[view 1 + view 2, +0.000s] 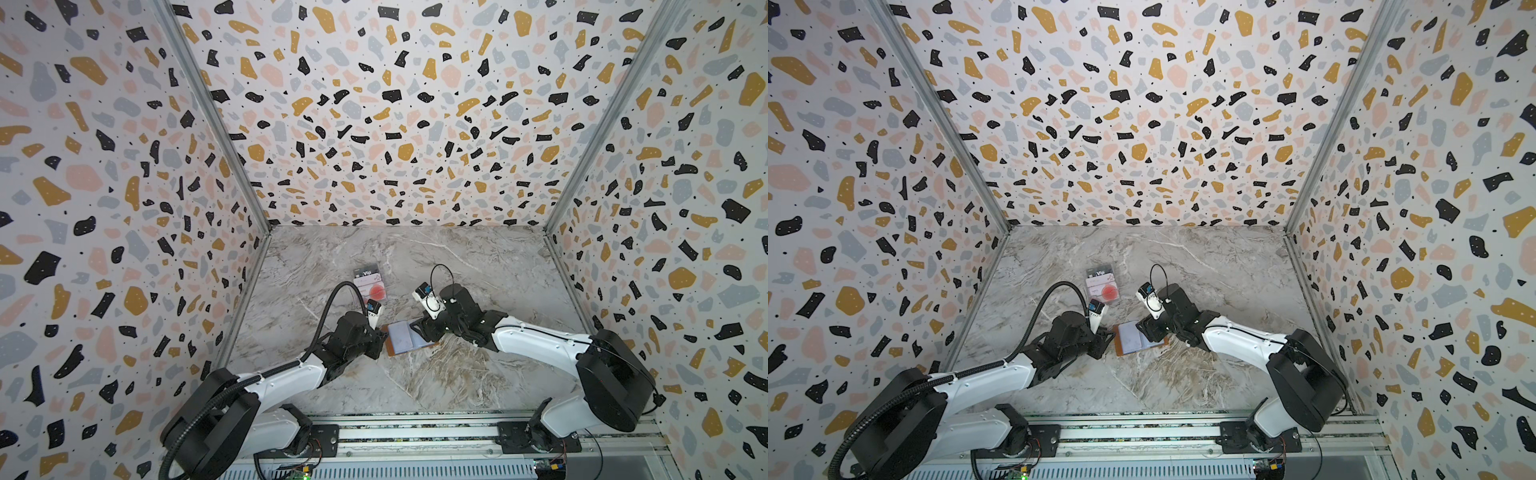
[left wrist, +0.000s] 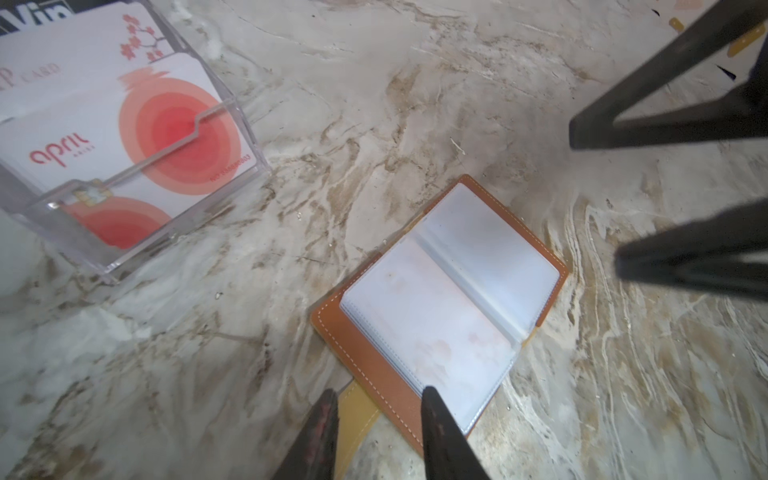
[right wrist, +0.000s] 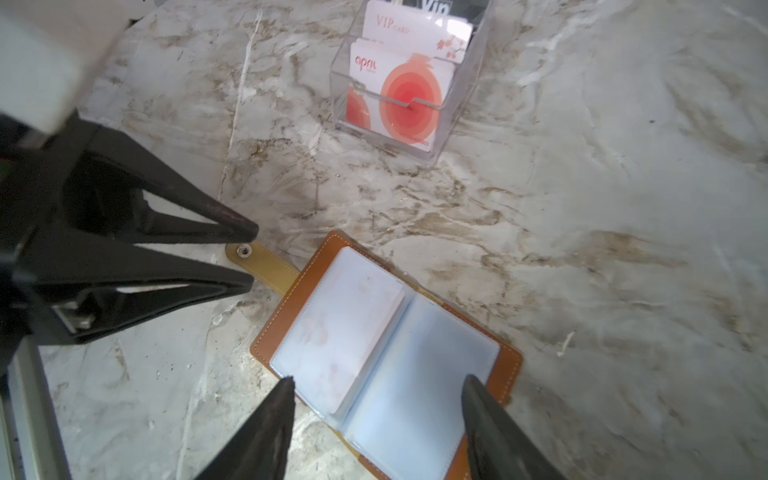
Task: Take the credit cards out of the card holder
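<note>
Card holder (image 3: 419, 361) open; right pincer (image 3: 377, 379) wide over sleeved credit card (image 3: 340, 328); left pincer (image 3: 252, 255) narrow, empty, at strap (image 3: 270, 266). Next: pinch card edge.

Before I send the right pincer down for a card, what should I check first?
1. Tan leather card holder open flat on the marble table: ok.
2. White card with faint pink marks showing through the bluish plastic sleeves: ok.
3. Right pincer open, empty, over the sleeves: ok.
4. Left pincer steadying the holder: not ok; its fingers stand apart by the snap strap, gripping nothing.
5. Clear plastic case out of the way: ok, it stands apart from the holder.
6. More cards under the top sleeve: cannot tell.
</note>
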You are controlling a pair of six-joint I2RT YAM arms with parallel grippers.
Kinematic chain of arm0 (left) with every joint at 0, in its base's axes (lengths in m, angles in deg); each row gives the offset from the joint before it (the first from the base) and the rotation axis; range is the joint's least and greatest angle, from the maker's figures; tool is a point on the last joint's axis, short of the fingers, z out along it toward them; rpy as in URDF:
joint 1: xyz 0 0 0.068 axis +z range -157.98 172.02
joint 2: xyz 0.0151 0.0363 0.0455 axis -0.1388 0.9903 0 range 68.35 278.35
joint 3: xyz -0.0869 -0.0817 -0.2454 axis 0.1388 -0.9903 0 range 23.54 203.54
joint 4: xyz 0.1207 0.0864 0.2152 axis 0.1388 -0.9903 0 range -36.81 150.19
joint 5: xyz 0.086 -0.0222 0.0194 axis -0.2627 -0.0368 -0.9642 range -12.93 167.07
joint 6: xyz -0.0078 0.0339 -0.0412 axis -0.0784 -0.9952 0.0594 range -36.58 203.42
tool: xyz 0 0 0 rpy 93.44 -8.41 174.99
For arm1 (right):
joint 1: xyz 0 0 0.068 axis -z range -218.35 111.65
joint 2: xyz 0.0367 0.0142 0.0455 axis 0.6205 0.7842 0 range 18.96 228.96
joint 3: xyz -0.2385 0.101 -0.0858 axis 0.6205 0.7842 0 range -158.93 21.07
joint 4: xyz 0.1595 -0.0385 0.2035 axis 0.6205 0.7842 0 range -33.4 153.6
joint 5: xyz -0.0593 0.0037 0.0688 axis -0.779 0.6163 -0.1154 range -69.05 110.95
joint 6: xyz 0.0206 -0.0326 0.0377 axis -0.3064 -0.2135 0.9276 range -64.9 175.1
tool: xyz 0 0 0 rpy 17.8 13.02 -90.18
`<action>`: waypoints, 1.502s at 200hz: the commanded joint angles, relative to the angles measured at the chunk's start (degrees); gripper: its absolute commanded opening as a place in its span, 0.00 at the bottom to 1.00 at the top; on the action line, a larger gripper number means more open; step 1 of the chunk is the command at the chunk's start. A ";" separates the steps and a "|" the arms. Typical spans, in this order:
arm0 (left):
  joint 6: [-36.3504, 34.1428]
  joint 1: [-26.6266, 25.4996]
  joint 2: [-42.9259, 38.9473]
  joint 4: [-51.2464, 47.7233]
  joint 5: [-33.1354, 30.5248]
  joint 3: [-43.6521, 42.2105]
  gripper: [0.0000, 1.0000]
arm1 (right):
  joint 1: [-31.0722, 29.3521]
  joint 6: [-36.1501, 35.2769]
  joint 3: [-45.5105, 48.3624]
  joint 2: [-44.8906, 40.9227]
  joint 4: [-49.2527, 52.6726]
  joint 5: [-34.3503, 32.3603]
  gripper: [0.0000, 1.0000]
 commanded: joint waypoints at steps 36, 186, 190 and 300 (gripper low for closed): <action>7.94 -0.27 5.69 12.14 1.81 -3.80 0.19 | -5.86 2.97 -6.55 7.86 1.17 -4.09 0.65; 11.54 -0.36 10.03 13.98 -2.03 -7.06 0.14 | -9.99 1.91 -12.79 17.32 7.60 -9.34 0.65; 11.52 -0.36 10.07 14.07 -1.99 -7.06 0.13 | -10.10 1.95 -12.79 17.27 7.67 -9.39 0.65; 11.66 -0.36 10.25 14.20 -2.34 -7.58 0.12 | -10.51 -1.88 -11.65 16.49 11.89 -11.26 0.64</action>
